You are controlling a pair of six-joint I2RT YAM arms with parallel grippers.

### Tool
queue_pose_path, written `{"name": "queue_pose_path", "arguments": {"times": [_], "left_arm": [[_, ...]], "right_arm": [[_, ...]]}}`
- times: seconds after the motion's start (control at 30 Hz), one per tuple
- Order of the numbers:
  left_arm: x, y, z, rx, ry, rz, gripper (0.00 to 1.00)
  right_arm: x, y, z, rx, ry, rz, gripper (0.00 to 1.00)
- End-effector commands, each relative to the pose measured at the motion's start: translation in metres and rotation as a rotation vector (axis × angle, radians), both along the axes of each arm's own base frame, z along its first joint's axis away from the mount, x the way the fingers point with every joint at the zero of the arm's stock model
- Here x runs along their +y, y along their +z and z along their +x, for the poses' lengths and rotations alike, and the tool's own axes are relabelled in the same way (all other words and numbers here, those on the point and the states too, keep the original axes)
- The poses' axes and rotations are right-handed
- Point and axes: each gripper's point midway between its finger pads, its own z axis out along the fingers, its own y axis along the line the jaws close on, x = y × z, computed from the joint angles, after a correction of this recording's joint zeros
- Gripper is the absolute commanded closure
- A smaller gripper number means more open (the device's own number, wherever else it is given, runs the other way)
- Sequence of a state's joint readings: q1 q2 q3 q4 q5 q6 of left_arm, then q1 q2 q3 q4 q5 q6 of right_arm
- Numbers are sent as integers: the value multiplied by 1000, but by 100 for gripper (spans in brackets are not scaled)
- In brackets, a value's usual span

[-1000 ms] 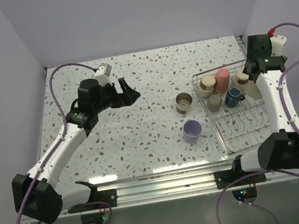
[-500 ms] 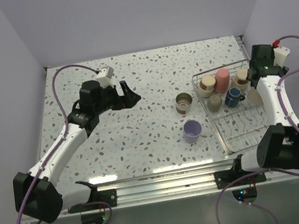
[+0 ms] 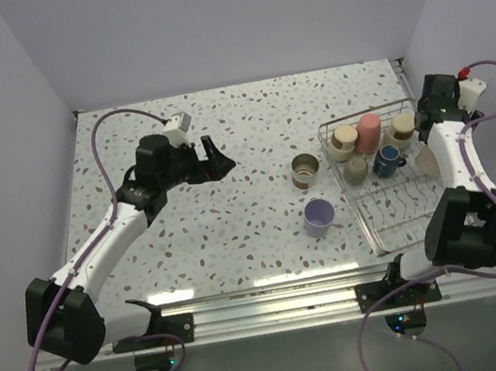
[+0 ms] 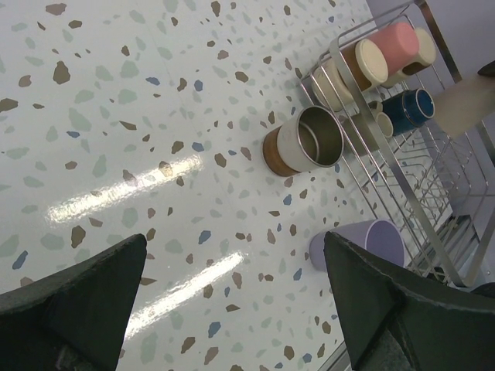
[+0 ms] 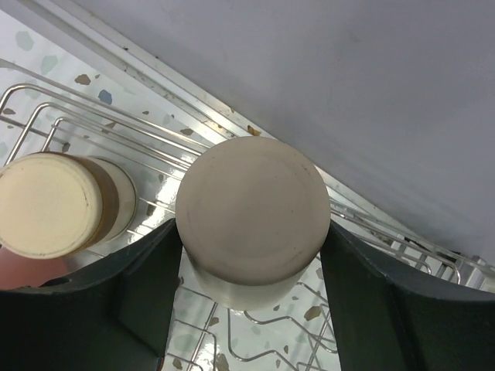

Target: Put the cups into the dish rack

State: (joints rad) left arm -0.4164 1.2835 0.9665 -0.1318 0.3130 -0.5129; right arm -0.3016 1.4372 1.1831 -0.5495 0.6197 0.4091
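Right wrist view: the right gripper (image 5: 251, 267) has its fingers closed onto a beige cup (image 5: 249, 209), held with its base toward the camera, above the wires of the dish rack (image 5: 93, 124). Top external view: the left gripper (image 3: 213, 158), jaws spread wide and empty, hangs over the table (image 3: 239, 244). A steel cup (image 3: 305, 172) and a lavender cup (image 3: 319, 216) rest on the table just left of the rack. A pink cup (image 3: 369, 132) and a dark blue mug (image 3: 387, 160) sit inside it.

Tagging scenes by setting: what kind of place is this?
Probably a lab robot cell, not a kitchen: plain walls box in a speckled tabletop, arms bolted to a rail, dish rack as prop.
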Motion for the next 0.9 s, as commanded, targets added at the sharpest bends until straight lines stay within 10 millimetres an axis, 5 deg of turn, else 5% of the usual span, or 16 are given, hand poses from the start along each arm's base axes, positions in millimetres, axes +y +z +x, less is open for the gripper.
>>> {"name": "queue_pose_path", "arguments": {"times": [0.0,0.2,0.4,0.6,0.87], "left_arm": [[-5,7,6,-40,-4,-27,0],[-4,6,8,-37,3,-30,0],[-5,4,10,-33,8,-31,0],[-8,2,13,-31,0,-38,1],[-10,3,14,-32,-11,-34,0]], "right_arm": [[9,6,35,-141,18,59,100],[12,2,49,-172,25,103,100],[11,53,61,-258,57,72,100],[11,78,62,-289,77,56,100],[15,51,49,-245,58,79,100]]}}
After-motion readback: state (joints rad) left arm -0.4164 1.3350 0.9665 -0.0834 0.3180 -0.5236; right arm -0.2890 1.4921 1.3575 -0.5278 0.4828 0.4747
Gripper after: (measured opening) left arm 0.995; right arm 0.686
